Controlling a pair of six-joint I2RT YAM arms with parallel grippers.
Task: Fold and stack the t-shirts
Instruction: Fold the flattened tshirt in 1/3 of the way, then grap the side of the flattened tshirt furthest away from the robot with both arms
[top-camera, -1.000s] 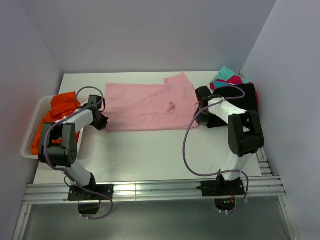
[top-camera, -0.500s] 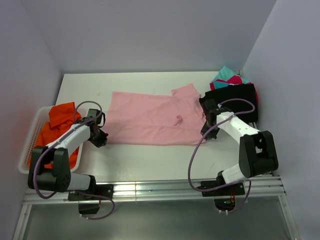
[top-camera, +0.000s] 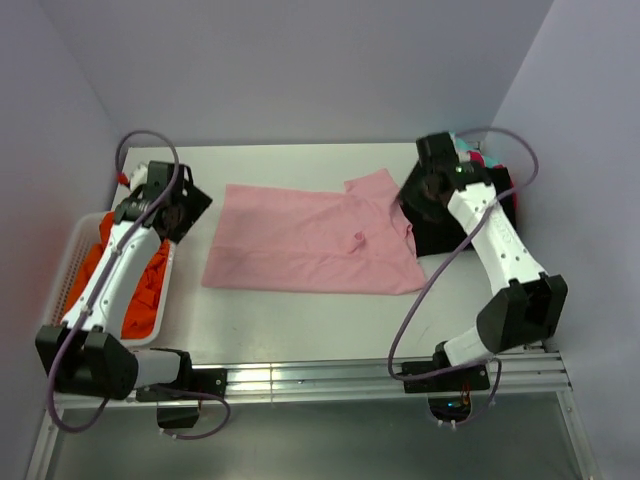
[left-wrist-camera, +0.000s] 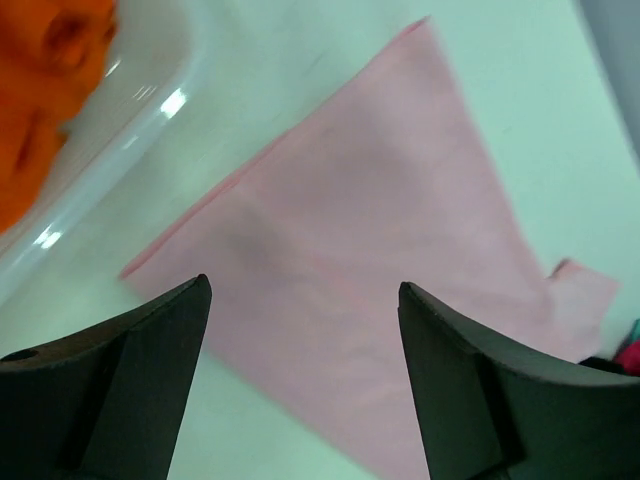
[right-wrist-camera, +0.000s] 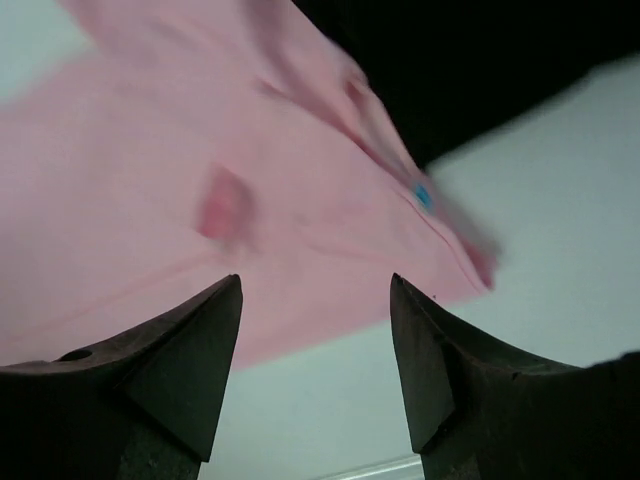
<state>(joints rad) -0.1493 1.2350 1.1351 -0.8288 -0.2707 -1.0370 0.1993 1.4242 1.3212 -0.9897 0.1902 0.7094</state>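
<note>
**Top external view.** The light pink short-sleeved cotton t-shirt (top-camera: 310, 240) lies spread flat at mid-table, untouched by either arm. Left of it stands a white plastic mesh basket (top-camera: 62, 262) holding a crumpled orange t-shirt (top-camera: 145, 290). The left gripper (top-camera: 180, 208) hangs between the basket and the pink shirt's left edge. Right of the pink shirt lies a black t-shirt (top-camera: 445, 238), touching its sleeve. The right gripper (top-camera: 418, 197) hangs over that junction. The right arm hides most of the teal and magenta cloth (top-camera: 470, 157) behind the black shirt.

**Left wrist view.** The left gripper (left-wrist-camera: 303, 288) has its jaws spread, with nothing between them. The pink shirt's left corner (left-wrist-camera: 400, 250) lies below, and the basket rim (left-wrist-camera: 130, 110) lies beside it.

**Right wrist view.** The right gripper (right-wrist-camera: 316, 285) is likewise released and empty. It hangs above the pink shirt (right-wrist-camera: 150, 200), which shows a small pucker (right-wrist-camera: 225, 210) and a blue tag (right-wrist-camera: 424, 196) at the collar. The black t-shirt (right-wrist-camera: 480, 60) lies beyond.
</note>
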